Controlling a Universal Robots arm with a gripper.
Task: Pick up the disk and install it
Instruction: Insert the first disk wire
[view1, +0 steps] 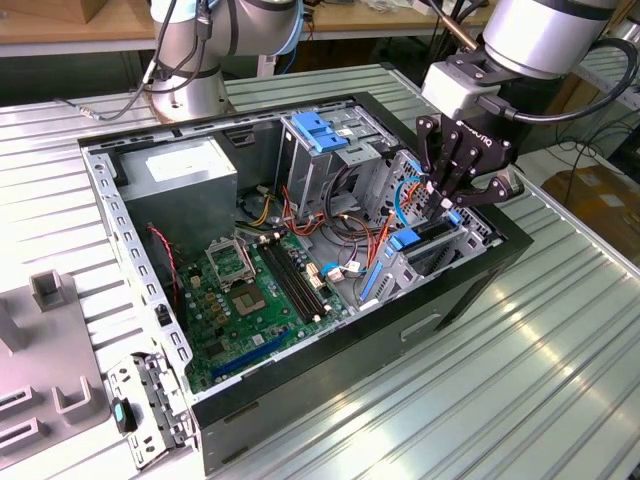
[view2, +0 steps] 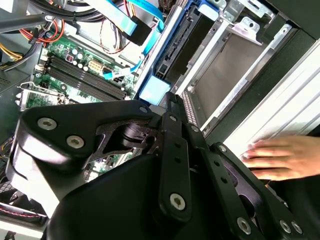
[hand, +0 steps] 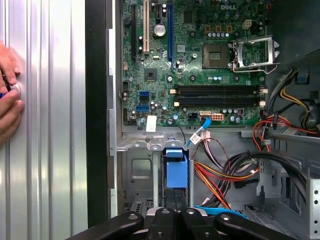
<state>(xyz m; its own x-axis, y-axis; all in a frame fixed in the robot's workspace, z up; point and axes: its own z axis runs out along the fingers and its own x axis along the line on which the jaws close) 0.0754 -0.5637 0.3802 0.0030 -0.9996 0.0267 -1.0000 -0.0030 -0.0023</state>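
Standing on edge in the drive bay of the open black computer case (view1: 400, 350), the silver-black disk with blue side rails (hand: 176, 170) is largely hidden. The black gripper (hand: 176, 214) is closed beside the disk's near end. The disk's long axis follows the fingers down into the bay.

Ribbed metal table (view1: 520, 380), open computer case (view1: 330, 385) on it (side panel off), grey fixture (view1: 40, 385) beside, a hand (hand: 9, 95) resting
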